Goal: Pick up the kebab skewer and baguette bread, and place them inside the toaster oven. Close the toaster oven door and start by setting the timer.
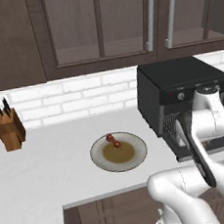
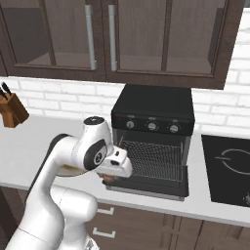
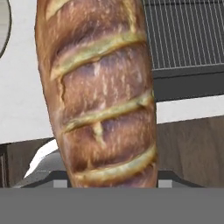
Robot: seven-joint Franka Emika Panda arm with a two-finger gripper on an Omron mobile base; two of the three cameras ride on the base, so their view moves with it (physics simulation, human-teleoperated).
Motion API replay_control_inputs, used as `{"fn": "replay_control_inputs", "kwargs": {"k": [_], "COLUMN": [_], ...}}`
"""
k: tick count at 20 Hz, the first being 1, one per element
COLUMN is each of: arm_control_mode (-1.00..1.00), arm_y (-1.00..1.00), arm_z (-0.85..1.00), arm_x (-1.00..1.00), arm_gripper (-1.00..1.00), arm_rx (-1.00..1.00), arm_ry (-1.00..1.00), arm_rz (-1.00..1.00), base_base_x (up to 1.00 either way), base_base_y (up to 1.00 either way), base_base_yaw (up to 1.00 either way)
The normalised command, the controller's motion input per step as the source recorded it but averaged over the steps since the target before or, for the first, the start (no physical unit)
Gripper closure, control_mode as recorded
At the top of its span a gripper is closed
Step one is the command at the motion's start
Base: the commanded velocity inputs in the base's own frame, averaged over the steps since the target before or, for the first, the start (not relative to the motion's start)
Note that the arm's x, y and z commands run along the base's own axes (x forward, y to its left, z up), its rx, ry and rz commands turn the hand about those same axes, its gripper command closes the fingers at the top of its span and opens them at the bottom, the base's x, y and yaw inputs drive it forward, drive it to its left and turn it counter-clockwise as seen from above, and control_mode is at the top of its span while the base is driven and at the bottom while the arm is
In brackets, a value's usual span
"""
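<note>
While dark cabinets hang over white brick, a knife block stands far left on the pale counter; next comes a plate bearing the skewer; right of it sits the black oven, its door dropped open, rack bare; the gripper holds the baguette before that door; a cooktop lies far right.

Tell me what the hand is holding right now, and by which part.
The hand holds the baguette bread, apparently near one end; the rest of the loaf sticks out ahead. The exact contact spot is hidden.
</note>
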Motion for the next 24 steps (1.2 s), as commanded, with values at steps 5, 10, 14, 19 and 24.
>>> {"fn": "replay_control_inputs", "kwargs": {"k": [5, 10, 14, 19, 24], "arm_control_mode": [-1.00, -1.00, -1.00, -1.00, -1.00], "arm_y": [-0.56, -0.17, 0.00, -0.06, -0.23], "arm_z": [0.14, 0.04, -0.03, -0.08, -0.37], "arm_x": [0.37, 0.45, 0.66, 0.65, 0.34], "arm_gripper": [1.00, 1.00, 1.00, 1.00, 1.00], "arm_rx": [0.15, 0.25, 0.17, 0.09, 0.07], "arm_ry": [0.03, 0.09, 0.08, 0.05, 0.04], "arm_rz": [0.29, 0.19, 0.07, 0.01, 0.00], "base_base_x": [0.00, 0.00, 0.00, 0.00, 0.00], "base_base_y": [0.00, 0.00, 0.00, 0.00, 0.00], "base_base_yaw": [0.00, 0.00, 0.00, 0.00, 0.00]}}
